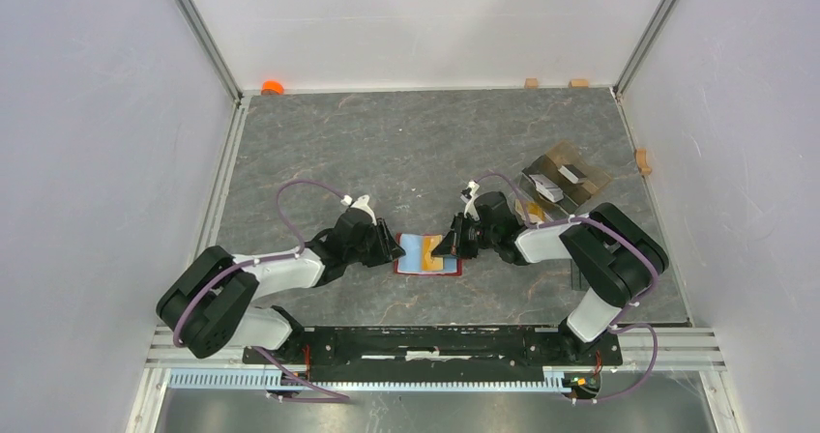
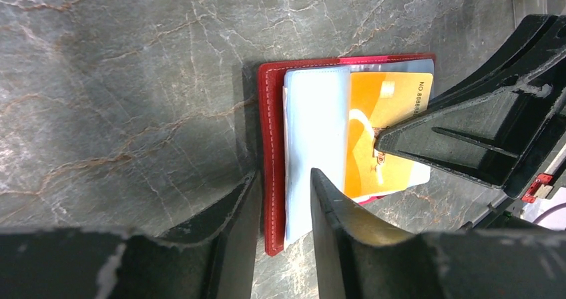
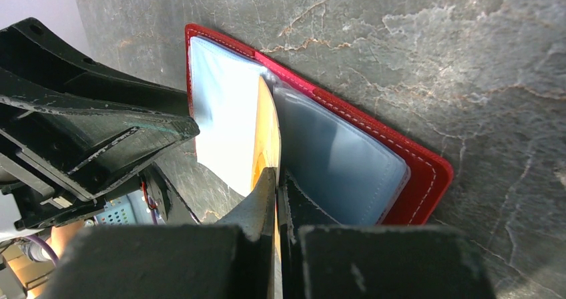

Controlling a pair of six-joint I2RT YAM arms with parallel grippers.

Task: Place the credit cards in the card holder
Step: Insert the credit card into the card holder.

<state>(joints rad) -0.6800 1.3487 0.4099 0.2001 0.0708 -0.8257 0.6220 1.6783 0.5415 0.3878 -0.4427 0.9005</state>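
The red card holder (image 1: 453,268) lies open on the table between both arms, its clear pale sleeves (image 2: 317,132) facing up. An orange credit card (image 2: 387,112) is tilted up over the holder's middle, with my right gripper (image 3: 277,179) shut on its near end. The card's thin edge (image 3: 268,132) runs up from between the fingers. My left gripper (image 2: 284,175) is open, its fingers astride the holder's left red border (image 2: 270,179) and the sleeve's edge. In the top view the left gripper (image 1: 395,249) and right gripper (image 1: 447,245) face each other across the holder.
A tan stand (image 1: 566,177) with white and grey pieces sits at the back right, near the right arm. Small wooden blocks (image 1: 531,82) lie along the back wall and one (image 1: 642,159) by the right wall. An orange object (image 1: 273,87) sits in the back left corner.
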